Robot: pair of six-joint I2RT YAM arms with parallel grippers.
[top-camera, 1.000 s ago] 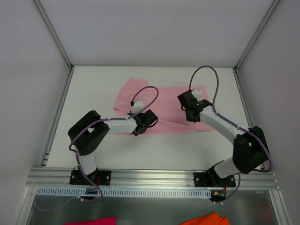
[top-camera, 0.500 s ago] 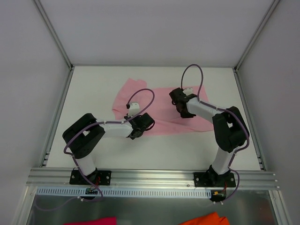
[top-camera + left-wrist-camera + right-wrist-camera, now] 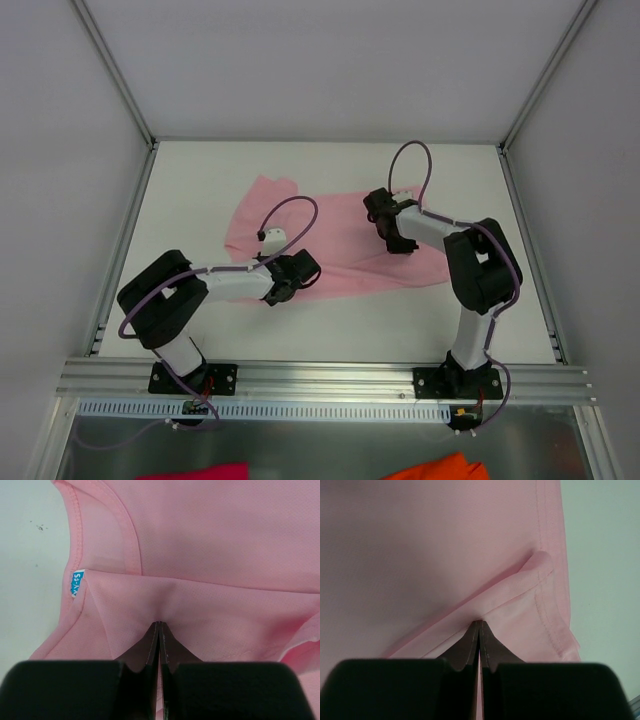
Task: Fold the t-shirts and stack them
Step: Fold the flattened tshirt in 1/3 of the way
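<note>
The light pink t-shirt [image 3: 340, 245] lies partly folded in the middle of the white table. My left gripper [image 3: 283, 283] is shut on a pinch of its cloth at the near left edge; the left wrist view shows the neckline and a small white and blue neck label [image 3: 76, 582] just beyond the closed gripper [image 3: 159, 625]. My right gripper [image 3: 397, 238] is shut on a folded hem of the shirt toward its right side; the right wrist view shows the stitched hem [image 3: 547, 580] bunched at the closed gripper [image 3: 479, 624].
A magenta cloth scrap [image 3: 205, 471] and an orange cloth scrap [image 3: 440, 467] lie below the near rail [image 3: 320, 378]. Grey walls and metal frame posts bound the white table [image 3: 200, 180] at left, right and back.
The left gripper moved left, dragging the shirt with it. The right arm folded in closer over the shirt; the left arm drew toward the near left.
</note>
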